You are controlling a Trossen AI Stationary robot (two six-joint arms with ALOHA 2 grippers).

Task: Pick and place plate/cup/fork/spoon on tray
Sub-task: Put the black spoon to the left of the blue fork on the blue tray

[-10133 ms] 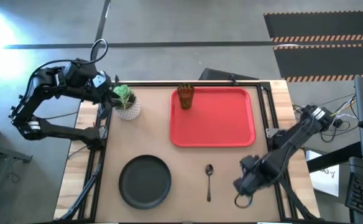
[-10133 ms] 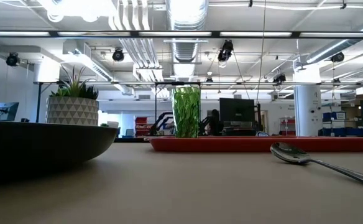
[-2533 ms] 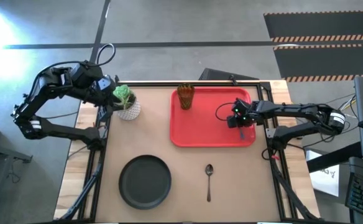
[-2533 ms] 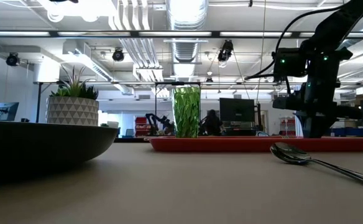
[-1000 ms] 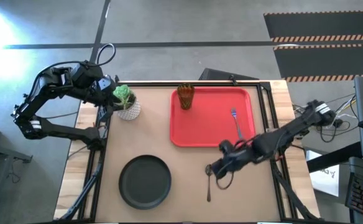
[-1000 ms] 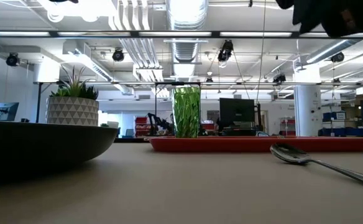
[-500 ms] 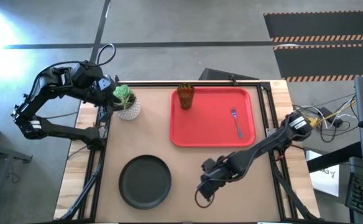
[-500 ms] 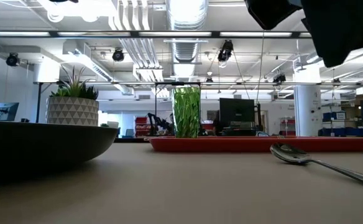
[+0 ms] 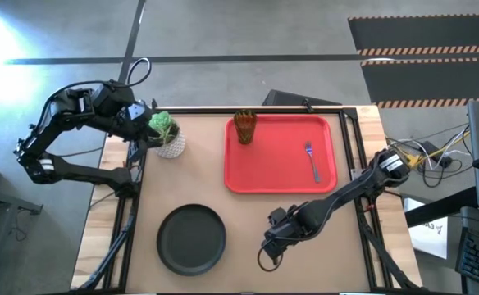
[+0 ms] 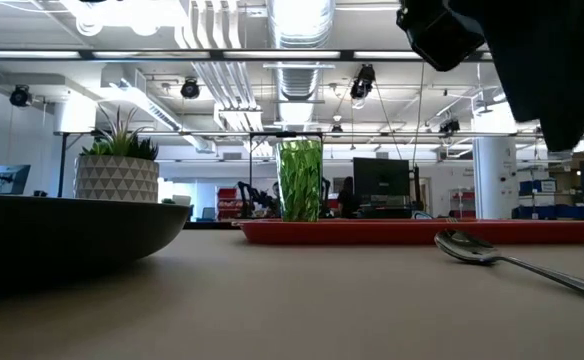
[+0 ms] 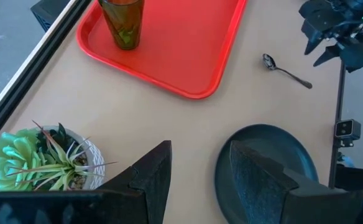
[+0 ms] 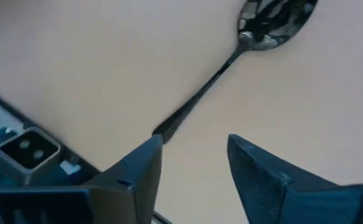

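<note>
Over the spoon [image 12: 256, 38] handle's tip, the spread right gripper [image 12: 191, 167] could pinch short, flipping it.

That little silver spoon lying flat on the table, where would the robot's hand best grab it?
Probably the slim silver-metal spoon is best taken mid-handle, from straight above: it lies flat on the wooden table, and the handle is thin and straight, unlike the rounded bowl. The right hand hovers open over the handle's end.

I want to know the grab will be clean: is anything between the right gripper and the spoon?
Nothing visible. The right gripper hangs open right above the spoon, its handle end below the left fingertip, bare table around.
</note>
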